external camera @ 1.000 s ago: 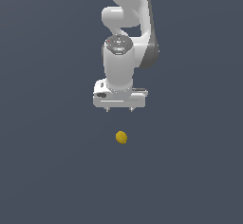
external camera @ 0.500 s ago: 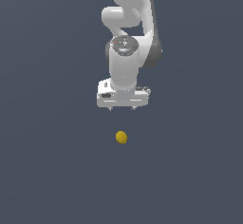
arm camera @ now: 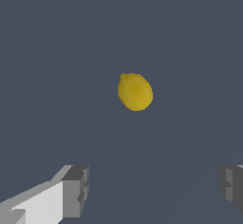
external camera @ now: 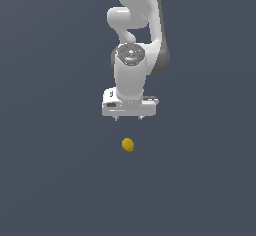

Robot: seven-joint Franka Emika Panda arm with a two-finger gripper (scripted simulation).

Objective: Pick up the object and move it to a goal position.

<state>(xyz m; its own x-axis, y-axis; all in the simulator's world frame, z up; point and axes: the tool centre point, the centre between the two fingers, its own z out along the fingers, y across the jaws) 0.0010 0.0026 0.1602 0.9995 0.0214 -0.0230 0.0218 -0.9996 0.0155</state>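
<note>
I counted one yellow lump [external camera: 128, 144], small and a bit egg-shaped. I saw one white robot arm [external camera: 135, 40]. It had one gripper [external camera: 128, 118] on its end. The gripper had two fingers [arm camera: 76, 191], set wide apart. There was one dark grey floor [external camera: 50, 180] under it all.

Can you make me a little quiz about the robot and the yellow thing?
1. True or false: the gripper is holding the yellow lump.
2. In the wrist view, how do the jaws stand? A) wide apart B) squeezed together C) hidden
3. Fill in: in the exterior view, the lump lies just ____ the gripper.

Key: 1. False, it lies apart from the gripper, untouched. 2. A, with the two fingertips far from each other and nothing between them. 3. Below.
</note>
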